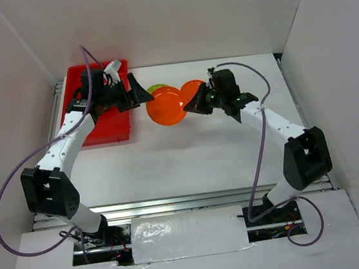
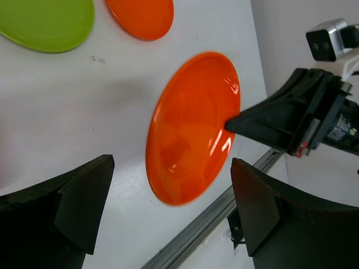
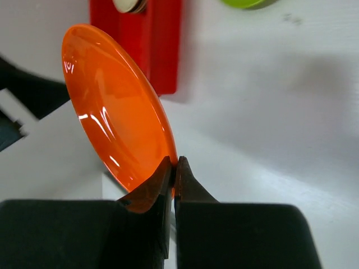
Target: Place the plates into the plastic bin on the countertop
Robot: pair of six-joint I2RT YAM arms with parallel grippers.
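Note:
An orange plate (image 1: 165,107) hangs tilted on edge above the countertop (image 1: 188,153), just right of the red plastic bin (image 1: 104,127). My right gripper (image 3: 174,167) is shut on its rim (image 3: 112,112). The left gripper (image 1: 148,96) stands open over the bin's right wall, facing that plate (image 2: 193,126), which lies beyond its fingers (image 2: 84,207) and does not touch them. A second orange plate (image 1: 194,89) and a lime green plate (image 1: 156,87) lie flat on the countertop behind. A cream plate (image 3: 129,4) shows inside the bin (image 3: 151,45).
White walls close in the countertop at the left, back and right. A metal rail (image 1: 174,203) runs along the near edge. Purple cables loop from both arms.

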